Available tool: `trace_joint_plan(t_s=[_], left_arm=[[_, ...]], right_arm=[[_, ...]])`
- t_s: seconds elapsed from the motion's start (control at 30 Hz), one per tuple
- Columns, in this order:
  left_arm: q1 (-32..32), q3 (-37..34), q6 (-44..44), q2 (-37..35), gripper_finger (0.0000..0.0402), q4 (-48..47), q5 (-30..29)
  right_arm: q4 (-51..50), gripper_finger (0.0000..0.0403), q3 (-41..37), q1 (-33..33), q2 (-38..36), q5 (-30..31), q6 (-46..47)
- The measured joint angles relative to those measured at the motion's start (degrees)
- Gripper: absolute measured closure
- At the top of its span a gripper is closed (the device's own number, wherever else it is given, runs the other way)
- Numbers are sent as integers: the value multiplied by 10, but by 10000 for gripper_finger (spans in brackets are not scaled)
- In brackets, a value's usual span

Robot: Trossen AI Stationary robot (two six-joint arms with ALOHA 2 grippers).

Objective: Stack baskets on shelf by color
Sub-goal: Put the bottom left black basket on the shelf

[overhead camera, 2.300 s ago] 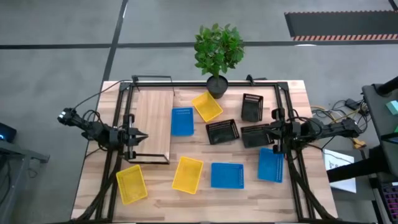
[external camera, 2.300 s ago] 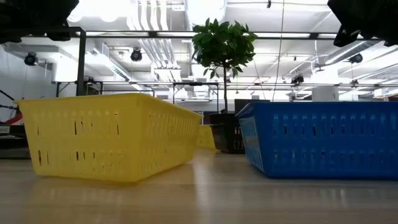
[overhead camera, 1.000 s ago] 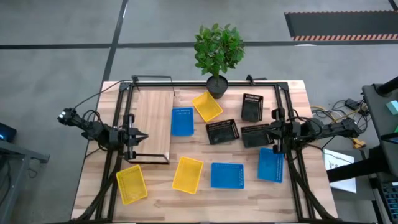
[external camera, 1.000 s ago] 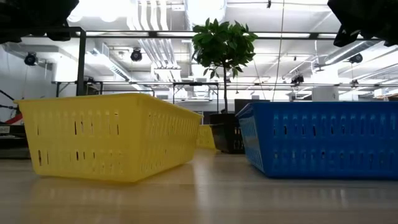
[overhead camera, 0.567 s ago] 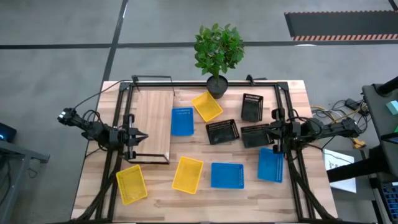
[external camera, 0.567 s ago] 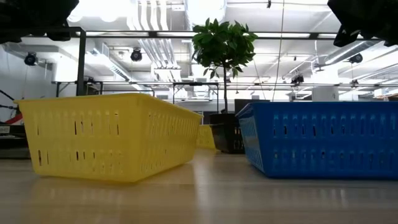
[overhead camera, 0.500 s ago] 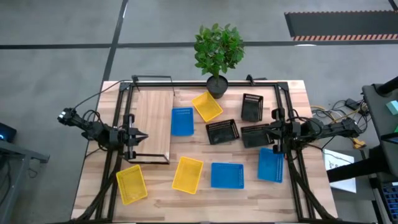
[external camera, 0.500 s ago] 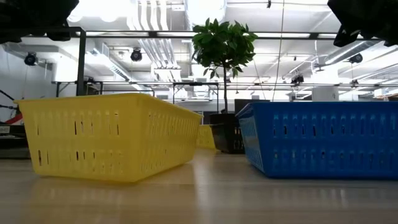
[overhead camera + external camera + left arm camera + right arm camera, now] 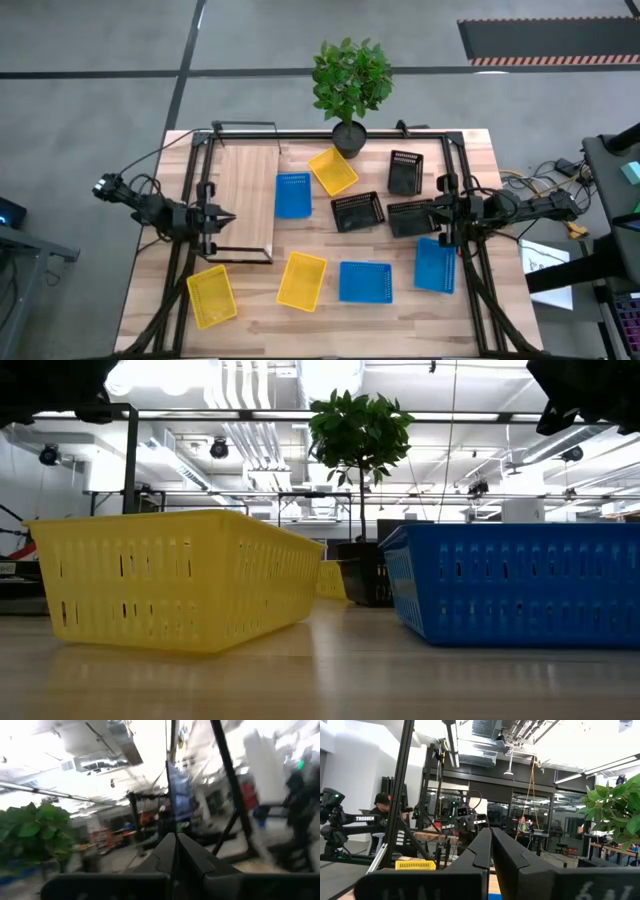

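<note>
**Nine baskets scattered on the counter, shelf bare, both arms parked at the sides**

In the high view the shelf [image 9: 246, 200] lies left of centre on the counter [image 9: 470, 150], its board bare, a thin black frame around it. The left gripper [image 9: 226, 217] sits at the shelf's left edge, fingers pressed together and holding nothing. The right gripper [image 9: 437, 212] sits at centre right, fingers likewise closed and empty, its tip over a black basket [image 9: 410, 218].

Two more black baskets [image 9: 358, 211] [image 9: 405, 172] lie near it. A blue basket [image 9: 292, 194] lies just beside the shelf's right edge; two more blue baskets [image 9: 365, 282] [image 9: 435, 265] lie lower right. One yellow basket [image 9: 333, 171] sits tilted upper centre, beside the plant pot [image 9: 348, 138]; two more yellow baskets [image 9: 302, 280] [image 9: 211, 296] lie lower left. Open planking shows along the bottom edge and in the upper right corner.

Grey floor surrounds the counter, with a striped mat [image 9: 545, 40] at upper right. The low view shows a bright hall with ceiling ducts.

In the right wrist view, "TROSSEN" reads on the far arm [image 9: 367, 819] at left.
</note>
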Motion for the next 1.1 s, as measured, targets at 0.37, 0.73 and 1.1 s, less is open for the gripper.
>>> trace_joint_plan(t_s=[0.37,0.73,1.1], left_arm=[[0,0,-11,14,400,154,232],[0,0,7,64,400,245,230],[0,0,114,75,400,298,142]], right_arm=[[0,394,0,0,0,0,0],[3,394,0,0,0,2,306],[7,394,0,0,0,1,291]])
